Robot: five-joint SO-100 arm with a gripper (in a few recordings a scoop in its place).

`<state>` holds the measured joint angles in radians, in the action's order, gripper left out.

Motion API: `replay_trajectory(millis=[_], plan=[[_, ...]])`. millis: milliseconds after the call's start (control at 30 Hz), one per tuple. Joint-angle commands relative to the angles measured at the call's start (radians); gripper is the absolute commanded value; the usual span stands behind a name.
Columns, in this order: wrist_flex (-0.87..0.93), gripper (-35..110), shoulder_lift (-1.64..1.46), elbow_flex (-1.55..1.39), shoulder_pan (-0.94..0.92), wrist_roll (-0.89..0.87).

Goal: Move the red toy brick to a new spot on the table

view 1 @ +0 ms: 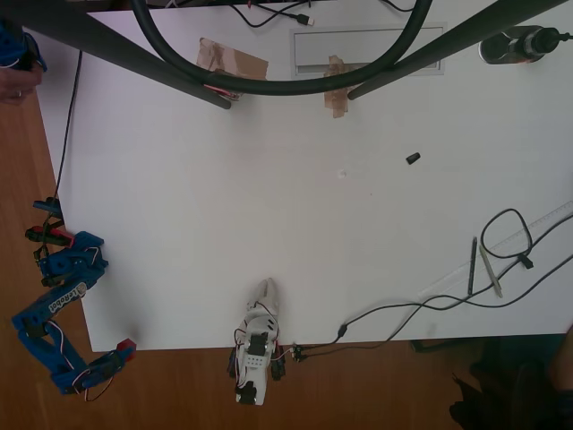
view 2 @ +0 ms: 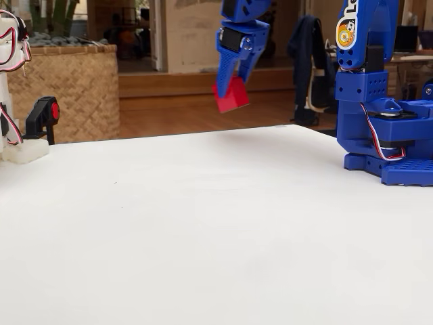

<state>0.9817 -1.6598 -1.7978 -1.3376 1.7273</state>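
Note:
The red toy brick (view 2: 232, 96) hangs in the air above the white table (view 2: 203, 223), pinched between the fingers of the blue gripper (view 2: 229, 87), which reaches down from the top of the fixed view. In the overhead view the gripper (view 1: 123, 353) is shut on the red toy brick (view 1: 129, 345) right over the table's (view 1: 269, 224) lower left corner. The blue arm's base (view 1: 73, 262) sits at the table's left edge.
A tiny black plug (view 1: 413, 159) lies right of centre. Brown tape patches (view 1: 233, 60) sit near the far edge under dark stand legs (view 1: 179, 79). Black cables (view 1: 506, 235), two pens (view 1: 472, 266) and a ruler occupy the right side.

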Motion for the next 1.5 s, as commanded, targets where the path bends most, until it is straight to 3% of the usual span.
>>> replay_trajectory(millis=[0,200,367,633,767,867,1233,1467], plan=[[-0.089,0,-0.014,-0.048,-0.091,0.044],[-0.195,1,-0.018,-0.221,-0.150,0.055],[-0.330,12,-0.074,-0.339,-0.186,0.130],[-0.207,25,-0.163,-0.031,-0.097,0.129],[-0.077,27,-0.227,0.150,0.112,0.069],[0.000,24,-0.348,0.120,0.327,0.057],[0.072,0,-0.900,-0.566,1.066,0.040],[0.064,0,-1.209,-0.989,1.420,-0.149]])
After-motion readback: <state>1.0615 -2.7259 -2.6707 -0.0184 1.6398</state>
